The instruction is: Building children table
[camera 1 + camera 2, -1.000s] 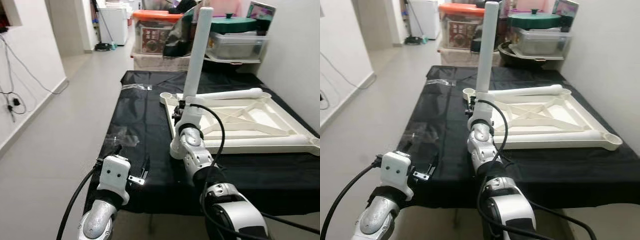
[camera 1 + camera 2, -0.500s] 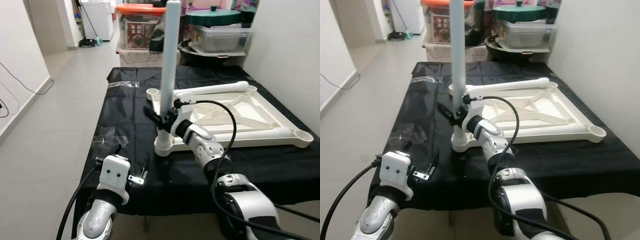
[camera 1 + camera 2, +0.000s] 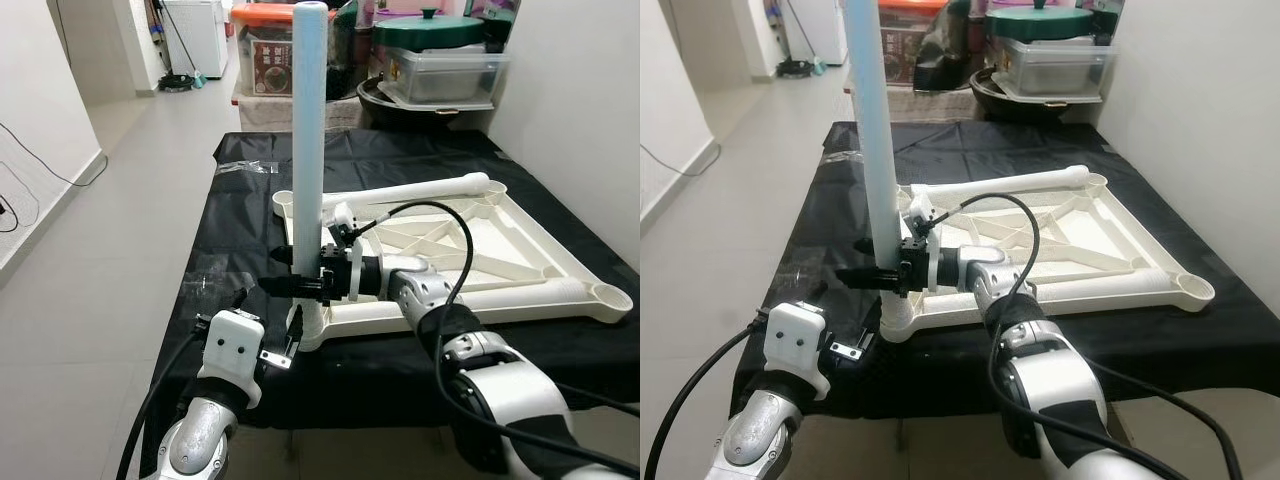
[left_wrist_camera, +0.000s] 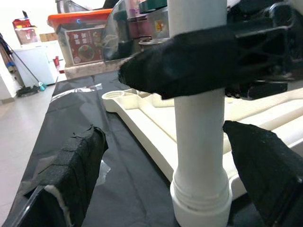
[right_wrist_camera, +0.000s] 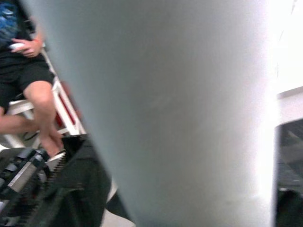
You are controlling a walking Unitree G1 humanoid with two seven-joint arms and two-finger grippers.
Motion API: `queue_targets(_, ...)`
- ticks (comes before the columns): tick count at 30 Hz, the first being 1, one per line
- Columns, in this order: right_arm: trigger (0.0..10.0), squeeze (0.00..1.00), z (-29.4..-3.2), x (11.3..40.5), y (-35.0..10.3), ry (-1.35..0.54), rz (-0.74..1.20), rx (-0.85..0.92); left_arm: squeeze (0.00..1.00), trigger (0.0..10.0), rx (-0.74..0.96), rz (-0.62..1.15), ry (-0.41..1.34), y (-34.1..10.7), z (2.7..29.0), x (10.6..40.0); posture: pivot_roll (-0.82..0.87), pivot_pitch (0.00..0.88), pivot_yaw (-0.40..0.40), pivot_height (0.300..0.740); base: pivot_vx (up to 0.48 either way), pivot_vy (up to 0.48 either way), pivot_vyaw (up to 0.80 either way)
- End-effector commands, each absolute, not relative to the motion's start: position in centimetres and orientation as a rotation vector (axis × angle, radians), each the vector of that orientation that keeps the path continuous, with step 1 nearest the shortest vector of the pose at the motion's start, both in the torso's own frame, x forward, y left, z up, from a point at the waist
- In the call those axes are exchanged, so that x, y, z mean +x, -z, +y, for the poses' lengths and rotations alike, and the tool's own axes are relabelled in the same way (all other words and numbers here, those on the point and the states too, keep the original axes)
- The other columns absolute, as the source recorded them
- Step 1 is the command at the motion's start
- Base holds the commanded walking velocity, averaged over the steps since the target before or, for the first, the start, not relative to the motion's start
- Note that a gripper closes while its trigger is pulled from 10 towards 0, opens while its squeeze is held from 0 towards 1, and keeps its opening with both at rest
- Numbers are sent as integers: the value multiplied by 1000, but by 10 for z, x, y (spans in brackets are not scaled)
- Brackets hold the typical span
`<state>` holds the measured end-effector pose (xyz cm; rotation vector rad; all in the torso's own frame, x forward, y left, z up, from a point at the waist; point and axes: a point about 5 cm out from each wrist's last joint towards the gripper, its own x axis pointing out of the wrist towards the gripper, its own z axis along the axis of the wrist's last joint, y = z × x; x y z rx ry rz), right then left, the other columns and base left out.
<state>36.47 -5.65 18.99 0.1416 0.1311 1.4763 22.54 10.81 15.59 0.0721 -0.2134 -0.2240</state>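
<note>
Two grippers at work. Left gripper, lower left of frame, fingers spread wide short of the leg's base, not touching, likely ready to steady it. Right gripper, centre, fingers clenched round the white table leg, holding it upright in the corner socket of the upturned table frame on the black-covered surface. Storage boxes beyond, top.

Black cloth, orange-lidded bin — perhaps a seated person.
</note>
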Motion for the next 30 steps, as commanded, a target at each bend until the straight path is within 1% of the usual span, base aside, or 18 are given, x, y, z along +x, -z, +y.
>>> queue_targets(1, 0, 0, -46, 363, -187, -1490, 145, 142, 0, 10000, 74, -204, 223, -153, 110, 227, 22, 0, -33, 740, 0, 0, 0)
queue_targets(3, 0, 0, -45, 367, -187, -1405, 120, 118, 0, 10000, 74, -204, 223, -153, 110, 227, 27, 0, -42, 740, 0, 0, 0)
queue_targets(6, 0, 0, -44, 378, -188, -1127, 39, 122, 0, 10000, 73, -204, 225, -152, 109, 227, 27, 0, -42, 740, 0, 0, 0)
queue_targets(7, 0, 0, -44, 378, -188, -1127, 39, 122, 0, 10000, 73, -204, 225, -152, 109, 227, 27, 0, -42, 740, 0, 0, 0)
queue_targets(8, 0, 0, -49, 386, -187, -917, 16, 154, 0, 10000, 73, -204, 224, -152, 110, 227, 26, 0, -41, 740, 0, 0, 0)
queue_targets(9, 0, 0, -49, 386, -187, -917, 16, 154, 0, 10000, 73, -204, 224, -152, 110, 227, 26, 0, -41, 740, 0, 0, 0)
queue_targets(13, 0, 0, -56, 393, -185, -693, 10, 149, 0, 10000, 74, -203, 222, -152, 111, 226, 23, 0, -36, 740, 0, 0, 0)
queue_targets(15, 0, 0, -89, 401, -173, -220, 51, 174, 0, 10000, 74, -199, 228, -151, 110, 226, 23, 0, -36, 740, 0, 0, 0)
queue_targets(16, 0, 0, -89, 401, -173, -220, 51, 174, 0, 10000, 74, -199, 228, -151, 110, 226, 23, 0, -36, 740, 0, 0, 0)
queue_targets(17, 0, 0, -102, 401, -167, -50, 69, 186, 0, 10000, 74, -198, 231, -151, 109, 226, 23, 0, -36, 740, 0, 0, 0)
queue_targets(19, 0, 0, -102, 401, -167, -50, 69, 186, 0, 10000, 74, -198, 231, -151, 109, 226, 23, 0, -36, 740, 0, 0, 0)
queue_targets(20, 0, 0, -111, 398, -162, 88, 81, 193, 0, 10000, 73, -198, 232, -151, 109, 226, 22, 0, -37, 740, 0, 0, 0)
queue_targets(22, 0, 0, -107, 392, -155, 174, 93, 202, 0, 10000, 74, -200, 228, -152, 110, 227, 22, 0, -37, 740, 0, 0, 0)
queue_targets(25, 0, 0, -103, 390, -153, 190, 95, 202, 0, 10000, 74, -200, 227, -152, 111, 227, 22, 0, -37, 740, 0, 0, 0)
queue_targets(26, 0, 0, -90, 389, -152, 153, 99, 245, 0, 10000, 75, -200, 228, -152, 111, 227, 22, 0, -38, 740, 0, 0, 0)
queue_targets(28, 0, 0, -85, 389, -152, 133, 100, 268, 0, 10000, 75, -200, 229, -152, 110, 227, 22, 0, -38, 740, 0, 0, 0)
queue_targets(29, 10000, 0, -77, 389, -156, 67, 80, 297, 0, 10000, 75, -199, 228, -152, 110, 227, 21, 0, -40, 740, 0, 0, 0)
queue_targets(30, 10000, 0, -77, 389, -156, 67, 80, 297, 0, 10000, 75, -199, 228, -152, 110, 227, 21, 0, -40, 740, 0, 0, 0)
